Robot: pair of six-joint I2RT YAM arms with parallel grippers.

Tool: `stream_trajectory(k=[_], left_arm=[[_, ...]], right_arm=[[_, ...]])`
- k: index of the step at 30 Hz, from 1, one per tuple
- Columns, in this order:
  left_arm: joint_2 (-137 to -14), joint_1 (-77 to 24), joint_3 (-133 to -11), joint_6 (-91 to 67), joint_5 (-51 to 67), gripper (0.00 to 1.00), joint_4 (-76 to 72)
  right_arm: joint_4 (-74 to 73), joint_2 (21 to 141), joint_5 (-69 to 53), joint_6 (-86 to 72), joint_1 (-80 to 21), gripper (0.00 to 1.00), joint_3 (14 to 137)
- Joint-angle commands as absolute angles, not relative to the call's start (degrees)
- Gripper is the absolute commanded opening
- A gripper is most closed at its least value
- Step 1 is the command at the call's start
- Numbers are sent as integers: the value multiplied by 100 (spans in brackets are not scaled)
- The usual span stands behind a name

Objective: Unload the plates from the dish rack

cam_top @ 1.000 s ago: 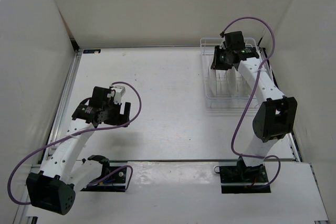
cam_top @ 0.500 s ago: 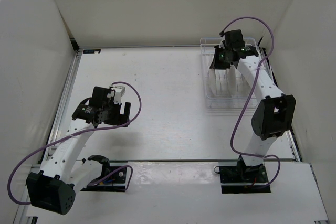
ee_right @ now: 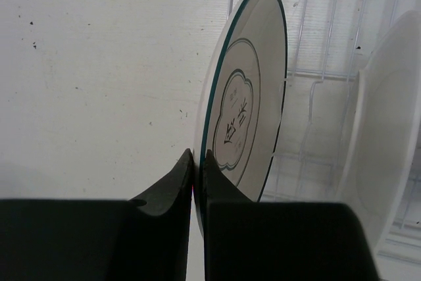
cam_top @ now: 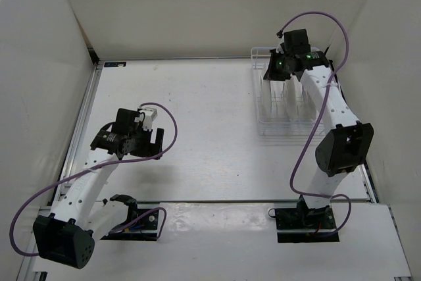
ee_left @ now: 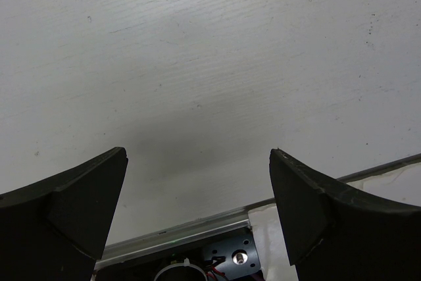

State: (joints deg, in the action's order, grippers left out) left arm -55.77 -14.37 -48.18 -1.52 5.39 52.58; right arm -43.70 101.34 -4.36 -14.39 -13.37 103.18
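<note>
Pinching now, the right claw has just closed onto the rim of the green-rimmed plate, and the lift has started. This plate stands on edge at the left side of the rack, marked face toward the plain plate, long axis running away from the claw.

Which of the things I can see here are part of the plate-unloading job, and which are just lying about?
Part of the job: green-rimmed plate, pinched at its rim by the right gripper; plain white plate; dish rack.
Not part of it: left gripper, open over the table; purple cables.
</note>
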Motion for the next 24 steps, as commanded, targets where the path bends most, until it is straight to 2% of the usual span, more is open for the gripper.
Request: stream_trajectory(k=[1,15,24], left_arm=[[-5520,-1433,-5036,-158,642,100,5282],[-5511,-1433,-5036,-158,642,100,5291],[-5546,-1424,-5045,-158,659,100,5308]], right_arm=[[-4385,9607,-202,-1169,-1318,0,10714],[-4649,8640,-896,-1187,-1538,0,10968],[-4667,8472,-1064,-985,-2398,0,10837]])
